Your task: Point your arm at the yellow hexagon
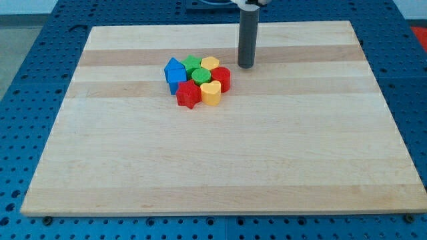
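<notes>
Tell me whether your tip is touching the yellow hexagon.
Apart. The camera view shows bare wood between my tip and the yellow hexagon, which lies to the tip's left.

The scene is brightly and evenly lit, apparently from overhead, with no strong glare on the pale wooden bench point(220, 160). Shadows are soft and short: a faint dark patch sits under the rod's tip point(245, 66), and thin shadows edge the block cluster near the upper middle of the frame. Focus is sharp across the whole frame, the wood grain legible, and the board's edges show only perspective taper, no visible warping.
</notes>
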Tool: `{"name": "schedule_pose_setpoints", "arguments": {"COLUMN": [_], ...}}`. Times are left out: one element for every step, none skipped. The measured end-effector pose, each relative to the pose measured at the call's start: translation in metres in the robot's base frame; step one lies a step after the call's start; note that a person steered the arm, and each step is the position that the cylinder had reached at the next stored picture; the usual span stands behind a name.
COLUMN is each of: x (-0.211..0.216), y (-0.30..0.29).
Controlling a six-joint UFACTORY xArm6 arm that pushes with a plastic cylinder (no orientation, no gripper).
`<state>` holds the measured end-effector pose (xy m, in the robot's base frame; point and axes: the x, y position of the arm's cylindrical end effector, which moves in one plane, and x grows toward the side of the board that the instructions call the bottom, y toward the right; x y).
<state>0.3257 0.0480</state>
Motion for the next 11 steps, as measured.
{"name": "schedule_pose_setpoints", "arguments": {"x": [0.008,0.009,0.009,-0.001,-0.006,-0.007,-0.01,-0.009,-0.009,-0.009,-0.009], "y": [0.0,0.0,0.0,0.0,0.0,0.0,0.0,0.001,0.001,0.002,0.005]}}
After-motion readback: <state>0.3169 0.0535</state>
